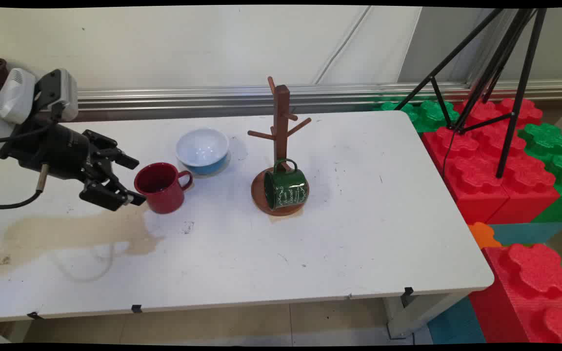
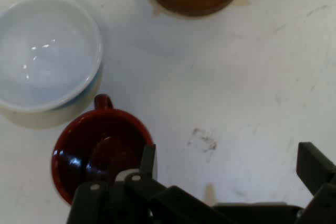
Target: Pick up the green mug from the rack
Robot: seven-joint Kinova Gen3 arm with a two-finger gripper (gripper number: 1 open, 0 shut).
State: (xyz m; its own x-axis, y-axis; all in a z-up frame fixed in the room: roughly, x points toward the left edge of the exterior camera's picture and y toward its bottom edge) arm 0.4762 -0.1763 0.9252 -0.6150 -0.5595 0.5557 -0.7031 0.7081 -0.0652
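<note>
The arm reaches in from the left, low over the white table [image 1: 359, 195], with its wrist tilted so the gripper [image 1: 132, 179] points mostly down and slightly rightward toward the red mug [image 1: 161, 187]. The fingers [image 1: 126, 160] are spread wide apart and hold nothing; in the main view one finger lies above and behind the other, and the tips sit just beside the mug's left side. In the hand view one finger [image 2: 148, 162] overlaps the rim of the red mug [image 2: 97, 153] at its near edge, while the other finger rises at the far right of the picture, well apart from the mug; whether the nearer finger touches the rim cannot be told. The mug stands upright with its handle turned toward the white and blue bowl [image 1: 202, 150], which sits just behind it on the table. To the right stands a brown wooden mug tree [image 1: 281, 141], and a green mug [image 1: 286, 187] lies tipped on the tree's round base. The arm's tan shadow [image 1: 66, 234] spreads over the table below the gripper. Red and green foam blocks [image 1: 505, 161] and a black tripod [image 1: 495, 73] stand beyond the table's right end.
</note>
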